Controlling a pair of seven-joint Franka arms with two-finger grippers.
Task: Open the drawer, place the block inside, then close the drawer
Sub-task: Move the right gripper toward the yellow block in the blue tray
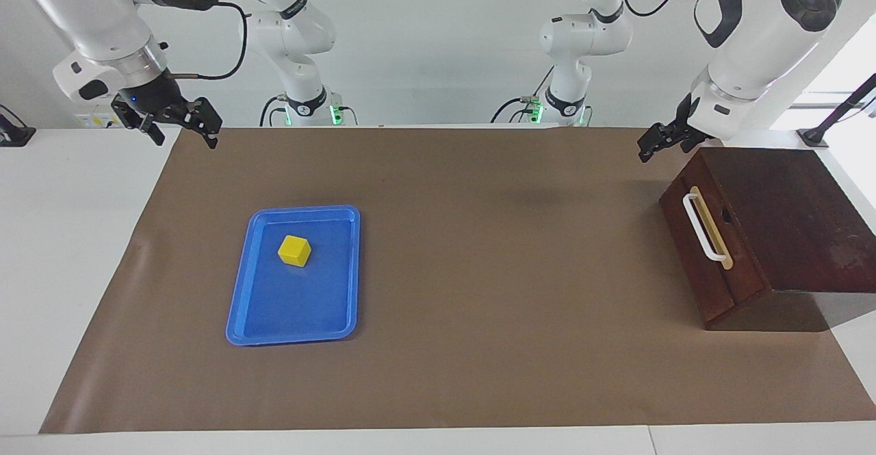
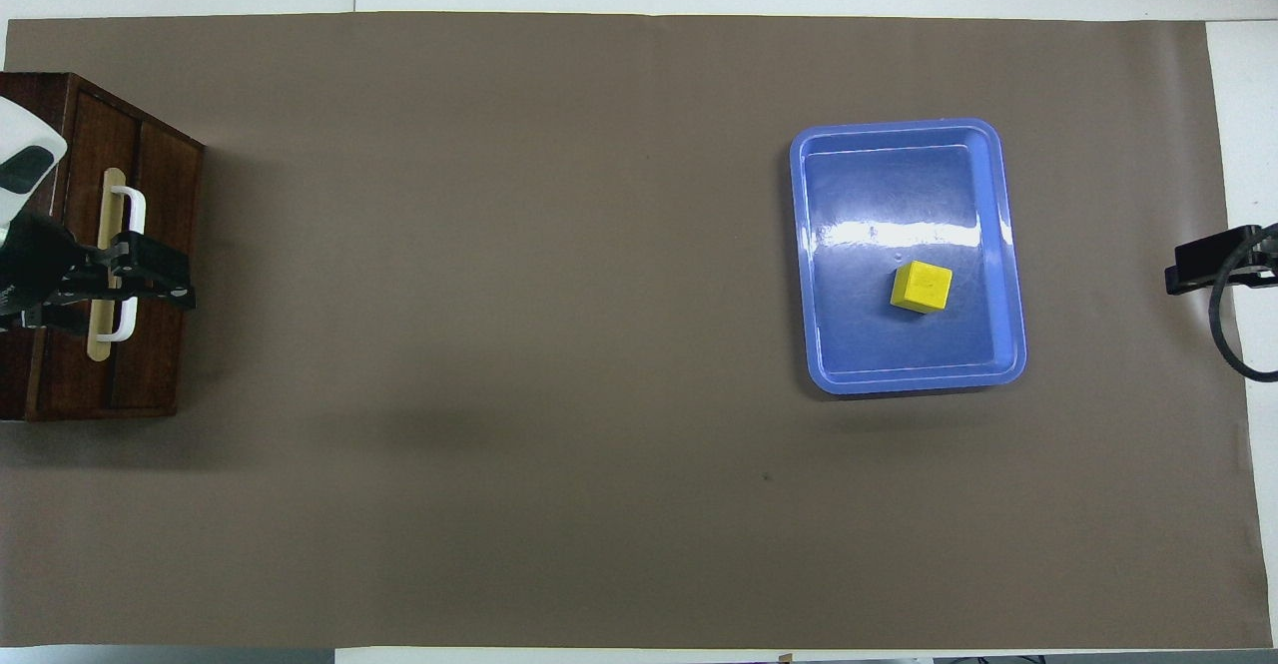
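Observation:
The drawer (image 1: 683, 232) is shut in its dark reddish-brown box at the left arm's end of the table, its white bar handle (image 1: 703, 228) on a tan strip. The drawer (image 2: 90, 135) and handle (image 2: 135, 207) also show in the overhead view. The yellow block (image 1: 295, 250) (image 2: 921, 287) lies in a flat blue tray (image 1: 236, 318) (image 2: 814, 344) toward the right arm's end. My left gripper (image 1: 655, 147) (image 2: 185, 280) is open and empty, raised by the box's corner, clear of the handle. My right gripper (image 1: 185, 137) (image 2: 1193, 270) is open and empty, raised over the mat's edge, waiting.
A brown mat (image 1: 479, 236) covers most of the white table. The box's flat top (image 1: 787, 222) stands well above the mat. Nothing else lies between the tray and the box.

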